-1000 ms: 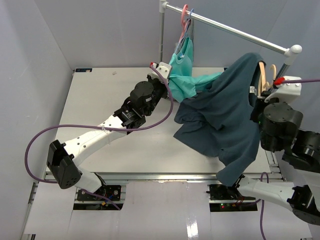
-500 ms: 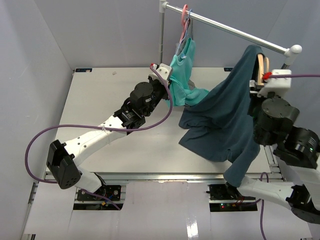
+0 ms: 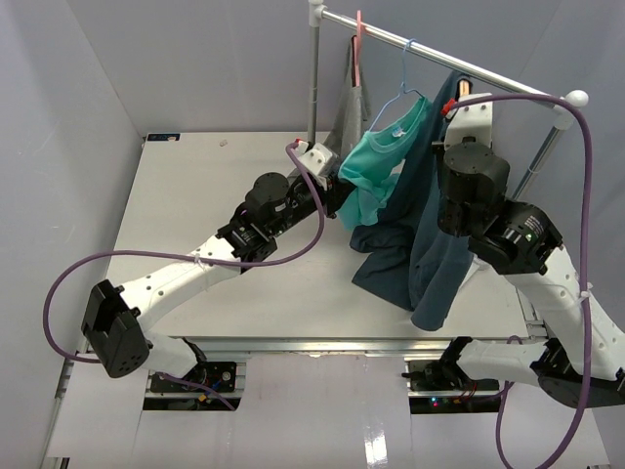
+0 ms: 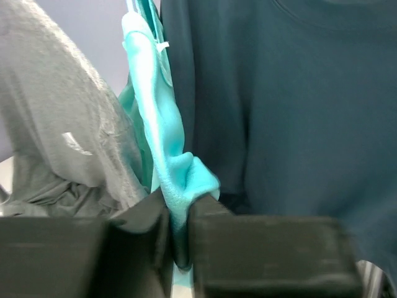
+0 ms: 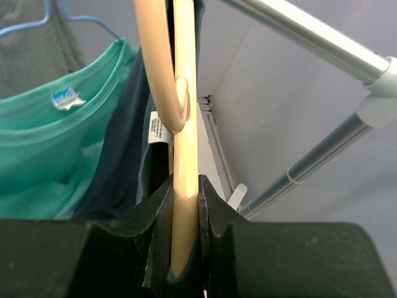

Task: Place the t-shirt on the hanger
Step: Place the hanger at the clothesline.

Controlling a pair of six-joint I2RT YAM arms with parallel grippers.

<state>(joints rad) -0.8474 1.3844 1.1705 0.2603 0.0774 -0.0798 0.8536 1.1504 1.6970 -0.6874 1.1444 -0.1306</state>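
Note:
The dark slate-blue t-shirt (image 3: pixel 422 244) hangs from the tan hanger (image 3: pixel 461 90) just below the rail, and its lower hem reaches the table. In the right wrist view, my right gripper (image 5: pixel 185 181) is shut on the hanger's (image 5: pixel 185 124) wooden bar. The t-shirt's (image 5: pixel 127 143) collar and white label lie beside that bar. My left gripper (image 3: pixel 332 188) is stretched to the back middle. Its jaws (image 4: pixel 178 205) pinch a fold of the teal-green garment (image 4: pixel 158 124), with the t-shirt (image 4: pixel 298 112) right behind.
The metal rail (image 3: pixel 488 70) runs across the back right on a post. The teal-green garment (image 3: pixel 376 171) hangs there on a thin blue hanger (image 3: pixel 405 86). A grey garment (image 3: pixel 350 109) hangs on a pink hanger (image 3: pixel 358 34). Grey walls enclose the table (image 3: pixel 195 195).
My right arm has swung up and left, carrying the hanger and t-shirt from the right edge to the rail. The t-shirt's lower part still rests on the table. The teal-green garment has shifted right.

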